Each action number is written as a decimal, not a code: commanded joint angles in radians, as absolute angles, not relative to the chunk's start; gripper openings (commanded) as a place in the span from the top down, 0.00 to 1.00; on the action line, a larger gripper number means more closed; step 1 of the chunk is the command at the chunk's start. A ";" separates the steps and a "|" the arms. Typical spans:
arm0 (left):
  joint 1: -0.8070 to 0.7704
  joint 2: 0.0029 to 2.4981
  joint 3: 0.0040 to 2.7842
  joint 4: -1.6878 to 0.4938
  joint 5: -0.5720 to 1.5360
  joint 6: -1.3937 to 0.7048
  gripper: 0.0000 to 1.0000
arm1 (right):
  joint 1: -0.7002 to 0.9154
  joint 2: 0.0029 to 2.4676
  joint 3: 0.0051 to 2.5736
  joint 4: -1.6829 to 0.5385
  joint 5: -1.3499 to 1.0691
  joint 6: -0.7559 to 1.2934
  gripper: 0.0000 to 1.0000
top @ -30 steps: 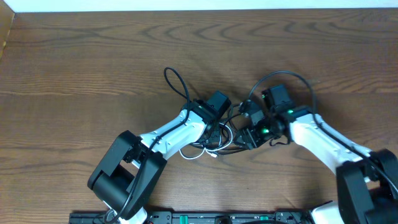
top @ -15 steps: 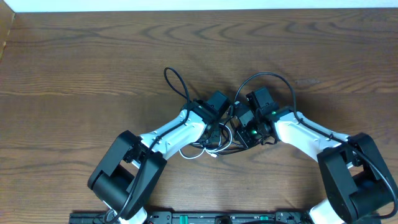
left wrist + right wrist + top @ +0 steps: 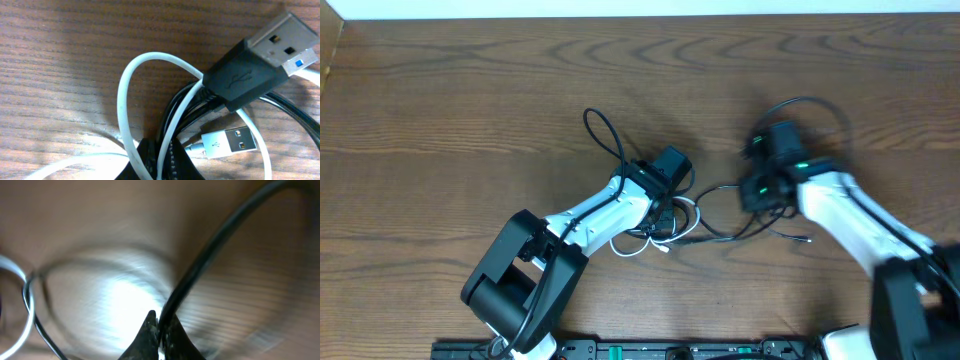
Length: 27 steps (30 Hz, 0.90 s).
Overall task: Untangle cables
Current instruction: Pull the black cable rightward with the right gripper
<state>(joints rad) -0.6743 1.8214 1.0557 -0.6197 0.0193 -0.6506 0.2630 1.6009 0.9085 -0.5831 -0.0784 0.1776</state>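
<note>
The cables lie in a tangle (image 3: 672, 228) at mid-table, black ones knotted with a white one. My left gripper (image 3: 663, 208) is shut on that bundle. In the left wrist view its fingertips (image 3: 150, 159) pinch a white loop (image 3: 123, 100) and black strands, with a black USB plug (image 3: 250, 65) and a white USB plug (image 3: 227, 142) just beyond. My right gripper (image 3: 753, 196) sits to the right of the tangle, blurred by motion. Its jaws (image 3: 160, 329) are shut on one black cable (image 3: 215, 245), whose slack trails over the wood (image 3: 790, 234).
Thick black arm cords loop above each wrist, one on the left (image 3: 603, 130) and one on the right (image 3: 812, 104). Bare wooden table (image 3: 470, 100) surrounds the tangle. A pale strip runs along the far table edge (image 3: 640, 8).
My right gripper closed on a black cable at the tangle, then swung right, drawing the cable out. The left arm held still on the bundle.
</note>
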 commanded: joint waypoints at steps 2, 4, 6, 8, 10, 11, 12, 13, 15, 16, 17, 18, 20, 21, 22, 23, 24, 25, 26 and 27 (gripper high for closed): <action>-0.664 1.842 1.035 -0.622 -0.038 -0.641 0.93 | 0.113 1.467 0.937 -0.614 0.111 0.340 0.99; -0.664 1.842 1.035 -0.621 -0.038 -0.641 0.92 | 0.039 1.423 0.937 -0.625 0.114 0.341 0.99; -0.664 1.842 1.035 -0.621 -0.038 -0.641 0.92 | -0.043 1.382 0.937 -0.638 0.114 0.344 0.99; -0.664 1.842 1.035 -0.621 -0.038 -0.641 0.93 | -0.122 1.349 0.937 -0.649 0.113 0.344 0.99; -0.664 1.842 1.035 -0.621 -0.038 -0.641 0.92 | -0.201 1.324 0.937 -0.657 0.112 0.344 0.99; -0.664 1.842 1.035 -0.621 -0.038 -0.641 0.93 | -0.240 1.314 0.937 -0.664 0.112 0.344 0.99; -0.664 1.842 1.035 -0.621 -0.038 -0.641 0.93 | -0.271 1.310 0.937 -0.669 0.111 0.344 0.99; -0.664 1.842 1.035 -0.621 -0.038 -0.641 0.93 | -0.303 1.307 0.937 -0.673 0.101 0.344 0.99; -0.664 1.842 1.035 -0.621 -0.038 -0.641 0.92 | -0.351 1.307 0.937 -0.683 0.094 0.344 0.93; -0.664 1.842 1.035 -0.621 -0.038 -0.641 0.92 | -0.372 1.307 0.937 -0.691 0.090 0.344 0.85; -0.664 1.842 1.035 -0.621 -0.038 -0.641 0.92 | -0.388 1.307 0.937 -0.696 0.078 0.344 0.79; -0.664 1.842 1.035 -0.621 -0.038 -0.641 0.92 | -0.398 1.307 0.937 -0.696 0.058 0.344 0.76; -0.664 1.842 1.035 -0.620 -0.038 -0.642 0.93 | -0.406 1.308 0.937 -0.694 -0.004 0.344 0.72; -0.664 1.842 1.035 -0.620 -0.038 -0.641 0.92 | -0.405 1.308 0.937 -0.688 -0.054 0.344 0.67; -0.664 1.842 1.035 -0.620 -0.038 -0.641 0.92 | -0.404 1.308 0.937 -0.684 -0.105 0.343 0.60; -0.664 1.842 1.035 -0.620 -0.038 -0.641 0.93 | -0.402 1.308 0.937 -0.681 -0.152 0.340 0.55; -0.664 1.842 1.035 -0.620 -0.038 -0.641 0.92 | -0.398 1.308 0.936 -0.678 -0.199 0.323 0.51; -0.664 1.842 1.035 -0.620 -0.038 -0.642 0.92 | -0.390 1.308 0.936 -0.675 -0.250 0.299 0.49; -0.664 1.842 1.035 -0.620 -0.038 -0.641 0.92 | -0.381 1.308 0.936 -0.673 -0.297 0.279 0.48; -0.664 1.842 1.035 -0.621 -0.038 -0.641 0.92 | -0.368 1.309 0.936 -0.672 -0.342 0.262 0.48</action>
<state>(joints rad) -0.6743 1.8214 1.0557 -0.6197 0.0193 -0.6506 -0.3939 1.3174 0.9222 -0.6769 -0.1448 0.3176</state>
